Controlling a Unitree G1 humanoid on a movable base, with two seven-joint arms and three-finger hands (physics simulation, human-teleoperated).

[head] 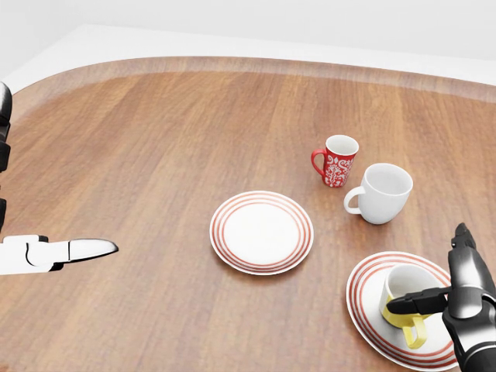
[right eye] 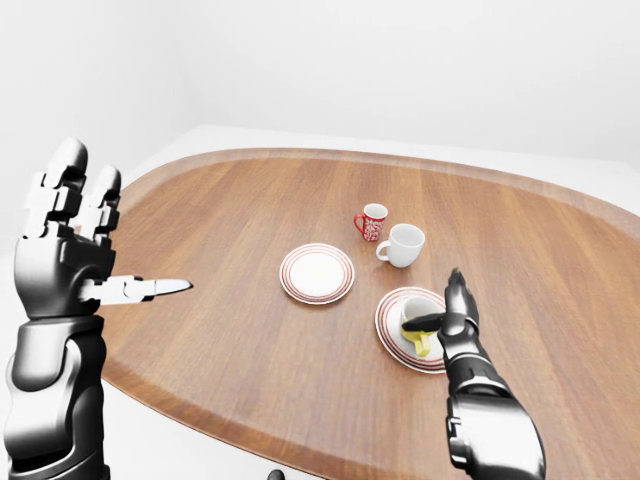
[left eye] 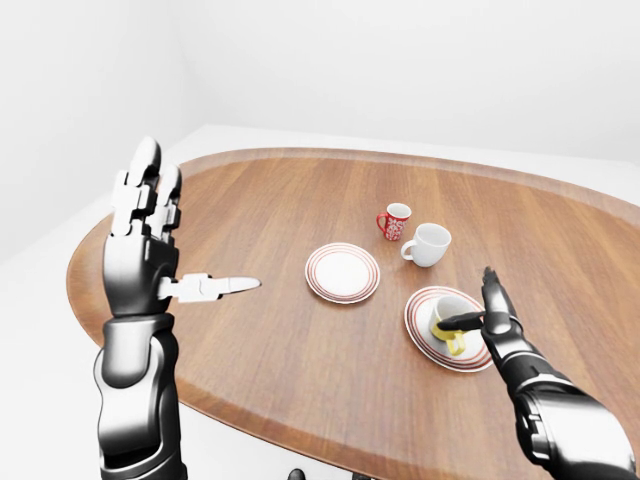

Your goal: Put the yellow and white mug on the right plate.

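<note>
We count three mugs: a yellow and white mug [head: 405, 298], a red patterned mug [head: 339, 160] and a white mug [head: 384, 193]. We also count two red-ringed plates, the left plate [head: 262, 232] and the right plate [head: 370, 310], on one wooden table [head: 155, 155].
</note>
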